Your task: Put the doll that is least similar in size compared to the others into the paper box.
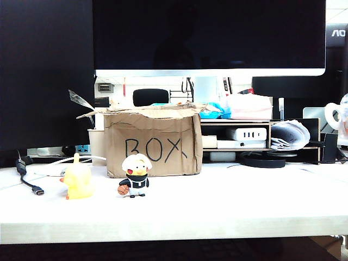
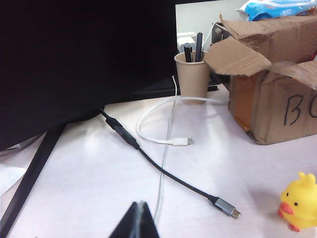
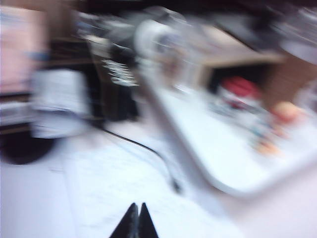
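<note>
The paper box (image 1: 152, 144) stands at the back middle of the white table, brown cardboard with "BOX" in black marker and ragged flaps; it also shows in the left wrist view (image 2: 277, 99). The doll is out of view in every frame. Neither gripper shows in the exterior view. My left gripper (image 2: 140, 204) is shut and empty, hovering over the table left of the box. My right gripper (image 3: 137, 206) is shut with nothing in it, above a white surface in a heavily blurred wrist view.
A yellow duck doll (image 1: 78, 181) and a white-capped doll (image 1: 136, 175) with a brown ball stand in front of the box. A black cable (image 2: 163, 171), a white cable (image 2: 168, 140) and a paper cup (image 2: 192, 75) lie left of the box. A monitor (image 1: 206, 32) looms behind.
</note>
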